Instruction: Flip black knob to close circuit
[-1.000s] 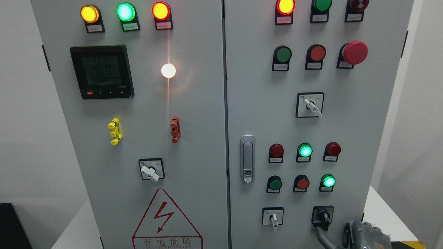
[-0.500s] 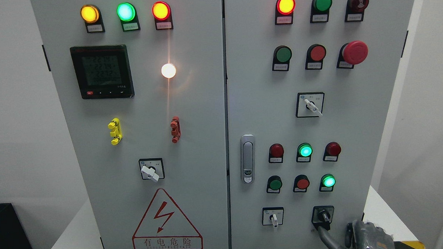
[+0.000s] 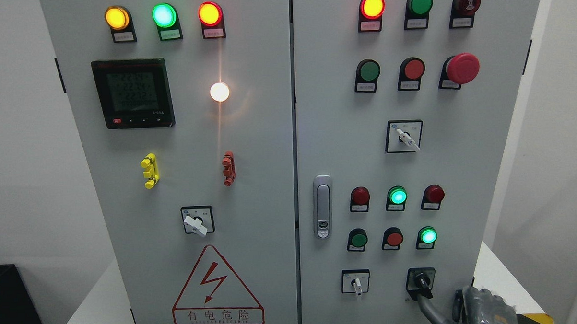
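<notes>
My right hand (image 3: 483, 308) at bottom edge, one finger (image 3: 425, 306) touching black knob (image 3: 421, 280) from below; grip state can't tell.

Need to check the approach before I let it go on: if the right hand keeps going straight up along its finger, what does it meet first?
Probably the black knob. The right hand reaches up from the bottom edge, one finger ending just below the knob. Depth is unclear, so actual contact cannot be confirmed.
</notes>
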### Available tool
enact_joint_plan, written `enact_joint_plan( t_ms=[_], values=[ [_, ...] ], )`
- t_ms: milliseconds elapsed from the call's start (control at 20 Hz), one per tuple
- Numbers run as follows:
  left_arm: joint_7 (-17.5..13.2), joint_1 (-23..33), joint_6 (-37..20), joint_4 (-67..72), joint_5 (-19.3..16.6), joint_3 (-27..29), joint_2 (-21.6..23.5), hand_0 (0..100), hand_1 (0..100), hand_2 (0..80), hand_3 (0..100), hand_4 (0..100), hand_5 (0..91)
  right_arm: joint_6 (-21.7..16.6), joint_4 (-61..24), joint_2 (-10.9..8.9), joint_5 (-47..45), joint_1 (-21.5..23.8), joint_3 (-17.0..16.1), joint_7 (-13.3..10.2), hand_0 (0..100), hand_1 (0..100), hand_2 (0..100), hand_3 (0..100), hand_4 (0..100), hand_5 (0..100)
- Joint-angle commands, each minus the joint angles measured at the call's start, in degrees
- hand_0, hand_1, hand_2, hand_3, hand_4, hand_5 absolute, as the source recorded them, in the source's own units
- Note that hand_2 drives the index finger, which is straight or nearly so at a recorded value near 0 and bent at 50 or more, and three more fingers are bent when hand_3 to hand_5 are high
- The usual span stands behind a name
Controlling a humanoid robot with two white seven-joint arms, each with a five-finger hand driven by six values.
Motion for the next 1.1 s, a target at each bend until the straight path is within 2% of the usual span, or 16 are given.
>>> enact_joint_plan(
  t_ms=[0, 1050],
  values=[
    [0.0, 0.0, 0.0, 0.1, 0.0, 0.0, 0.0, 12, 56, 0.0, 0, 0, 0.0, -0.1, -1.3, 0.99, -0.5, -0.1, -0.4, -0.2, 0, 4, 86, 100, 92, 95],
    [0.0, 0.0, 0.0, 0.0, 0.0, 0.0, 0.0, 12, 56, 0.0, 0, 0, 0.0, -0.1, -1.3, 0.99, -0.9, -0.2, -1.6, -0.3, 0, 4, 86, 100, 92, 95]
  ],
)
